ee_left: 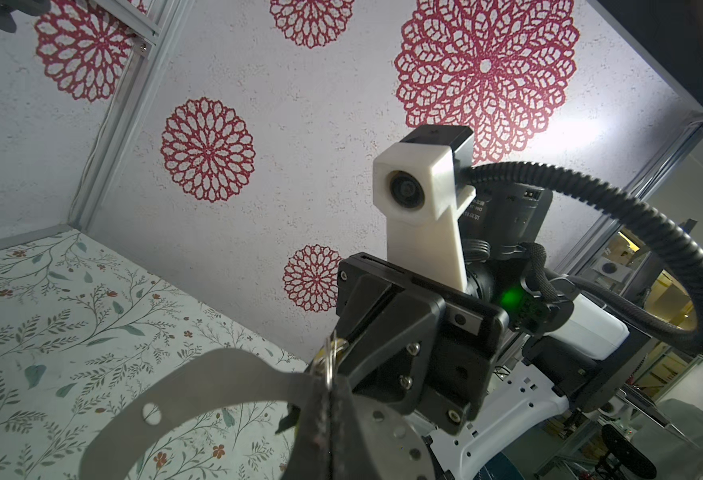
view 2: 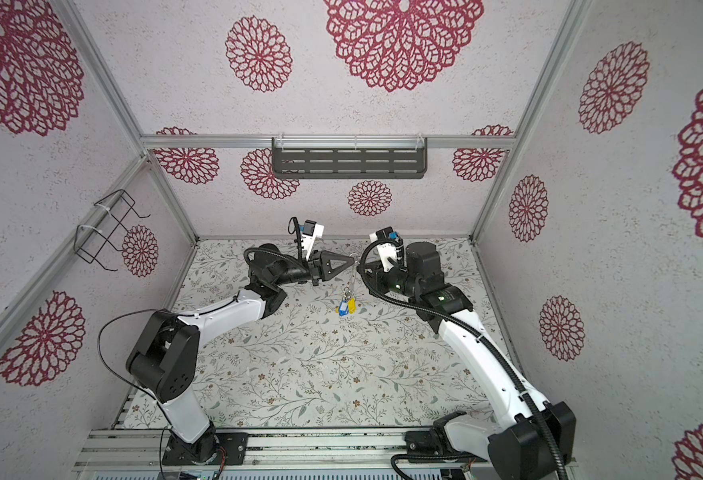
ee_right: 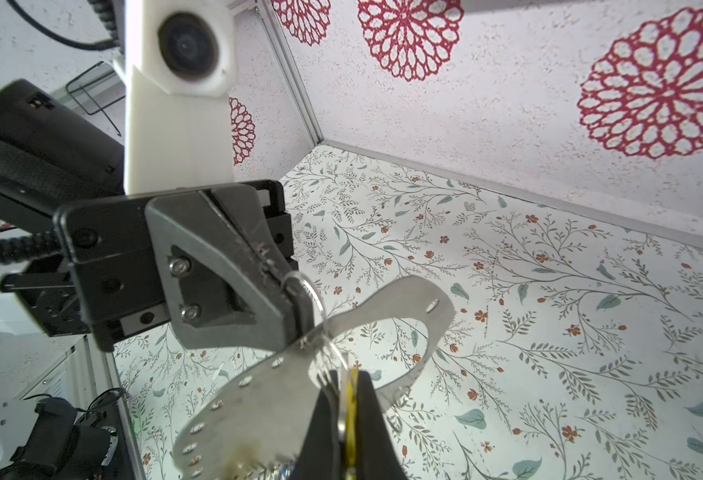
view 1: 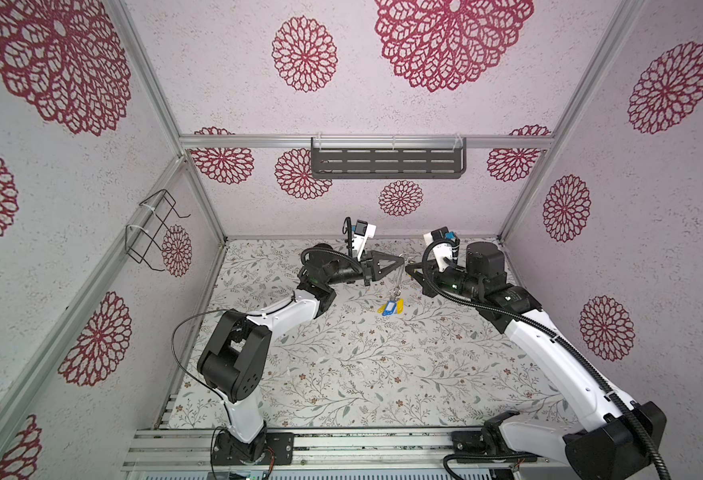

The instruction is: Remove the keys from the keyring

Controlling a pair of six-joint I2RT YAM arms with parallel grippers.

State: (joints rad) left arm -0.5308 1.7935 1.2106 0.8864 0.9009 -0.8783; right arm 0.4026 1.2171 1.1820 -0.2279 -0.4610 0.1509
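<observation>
Nearest, an aluminium rail (view 1: 341,444) carries both arm bases. Beyond it the table (view 1: 362,374) is covered by a pale cloth printed with green sprigs and small red flowers, bare apart from the arms reaching over it.

Toward the far middle, a bunch of keys (view 1: 391,307) hangs low, 1 blue tag between yellow ones; whether it touches the cloth I cannot tell. Above it the keyring (ee_right: 258,395), a grey plate with holes along its rim, is lifted off the table and shows edge-on in both top views. The left gripper (view 1: 401,258) is clamped on the plate's upper end. The right gripper (view 1: 408,270), just beside it, is pinched tight on 1 of the keys, a yellow one, with silver ring wire beside it. The right arm's black hose (view 1: 428,266) partly hides that gripper from above.

On the left wall hangs a black wire rack (view 1: 154,228). On the far wall sits a black slotted shelf (view 1: 387,160). The walls (view 1: 341,83) are pale, stamped with red rosettes, framed by aluminium posts.
</observation>
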